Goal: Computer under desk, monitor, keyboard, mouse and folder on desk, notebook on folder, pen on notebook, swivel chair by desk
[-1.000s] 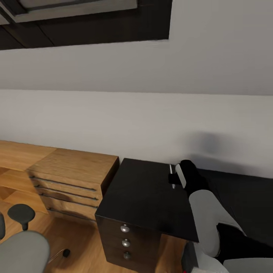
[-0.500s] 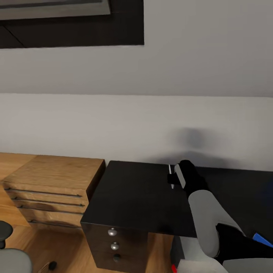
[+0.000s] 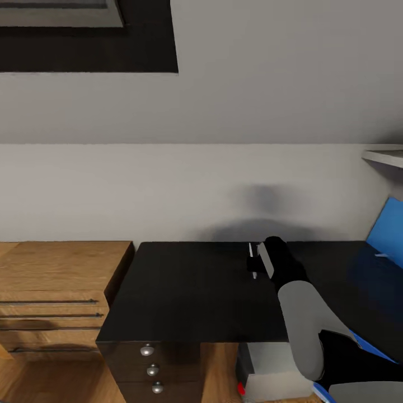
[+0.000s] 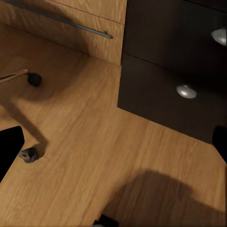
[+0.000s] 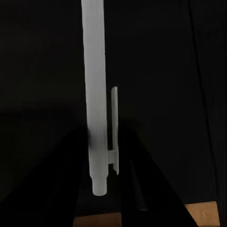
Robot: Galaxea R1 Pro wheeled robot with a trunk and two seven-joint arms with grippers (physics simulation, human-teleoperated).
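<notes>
My right gripper (image 3: 253, 263) is shut on the thin white pen (image 3: 251, 258) and holds it upright over the back of the black desk (image 3: 190, 291). In the right wrist view the pen (image 5: 97, 94) and its clip run between the dark fingers (image 5: 142, 189), with the dark desktop behind. The light grey computer (image 3: 268, 364) with a red dot stands under the desk. My left gripper (image 4: 113, 149) hangs open low over the wooden floor, near the desk's drawer unit (image 4: 179, 61) and two casters of the swivel chair (image 4: 33, 78).
A light wooden drawer chest (image 3: 56, 280) stands against the desk's left side. The desk's three knobbed drawers (image 3: 148, 369) face me. A blue panel (image 3: 386, 229) rises at the right under a pale shelf (image 3: 386, 157). A blue edge (image 3: 364, 344) shows behind my right arm.
The camera has swung right: the chest slid left, the chair left the head view, and the blue panel and shelf came in. The right gripper still holds the pen.
</notes>
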